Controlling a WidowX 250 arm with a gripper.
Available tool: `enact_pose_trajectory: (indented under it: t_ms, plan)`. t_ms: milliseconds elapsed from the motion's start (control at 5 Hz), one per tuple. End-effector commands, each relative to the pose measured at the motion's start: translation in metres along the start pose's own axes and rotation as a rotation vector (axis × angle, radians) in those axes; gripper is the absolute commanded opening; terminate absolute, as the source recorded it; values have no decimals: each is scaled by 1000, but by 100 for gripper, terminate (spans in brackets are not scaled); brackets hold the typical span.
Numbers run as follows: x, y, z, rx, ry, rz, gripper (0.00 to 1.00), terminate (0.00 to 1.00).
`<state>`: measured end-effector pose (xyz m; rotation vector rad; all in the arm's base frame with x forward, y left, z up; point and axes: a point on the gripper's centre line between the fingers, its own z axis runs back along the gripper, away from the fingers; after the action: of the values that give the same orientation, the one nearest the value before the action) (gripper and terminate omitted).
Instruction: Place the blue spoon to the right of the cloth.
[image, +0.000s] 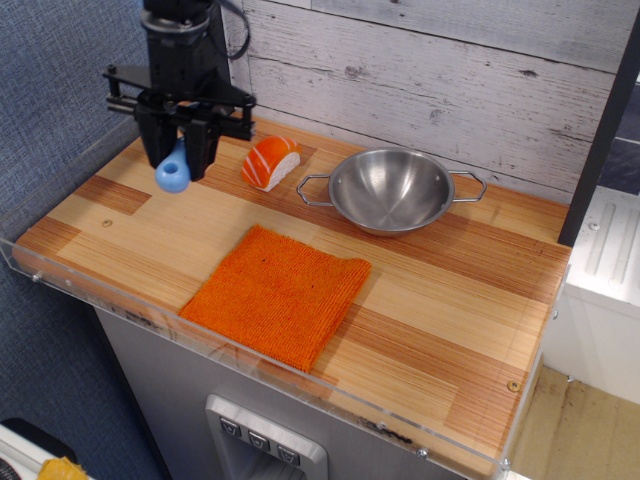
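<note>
My gripper (176, 160) hangs over the back left of the wooden table and is shut on the blue spoon (173, 174). Only the spoon's light-blue handle end with its hole shows below the fingers; the grey bowl is hidden. The spoon is held above the table surface. The orange ribbed cloth (277, 292) lies flat near the front edge, to the right of and nearer than the gripper.
An orange-and-white sushi piece (271, 161) lies just right of the gripper. A steel bowl (391, 189) with two handles stands at the back middle. A dark post (210, 70) rises behind the gripper. A clear rim (250, 355) edges the table front.
</note>
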<state>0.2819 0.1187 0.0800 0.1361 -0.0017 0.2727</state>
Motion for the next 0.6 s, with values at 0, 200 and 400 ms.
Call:
enact_pose_trajectory:
  t_ms: [0,200,400]
  plan:
    - [0,21,-30,10,5,-3,0,0]
    - [-8,20,-47,14,23,0,0,0]
    - [-12,17,-56,16,37,2,0,0]
